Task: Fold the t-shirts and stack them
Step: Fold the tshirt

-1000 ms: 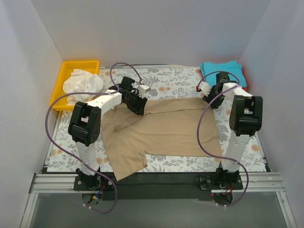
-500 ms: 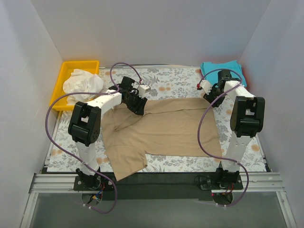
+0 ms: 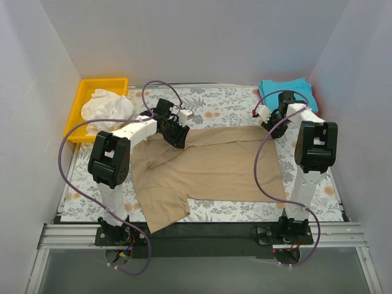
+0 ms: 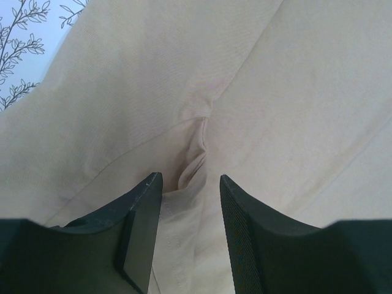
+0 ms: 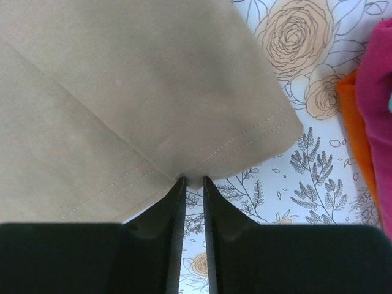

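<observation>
The tan t-shirt (image 3: 214, 168) lies spread in the middle of the counter (image 3: 226, 101), only partly folded. The left pincer (image 4: 191, 184) stands open over a crease near its far left part. The right pincer (image 5: 194, 179) is closed on the hem at the far right corner. The teal t-shirt (image 3: 288, 89) lies folded in the far right corner (it seems to lie over the red-pink t-shirt (image 5: 375, 122)). The white t-shirt (image 3: 107, 104) is crumpled in the yellow bin (image 3: 101, 82). I judge about half is left.

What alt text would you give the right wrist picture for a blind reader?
A tan t-shirt fills most of the view, its stitched hem corner meeting the tips of the nearly closed right tool. Under it lies a white flower-printed cloth, with red-pink fabric at the right edge.
</observation>
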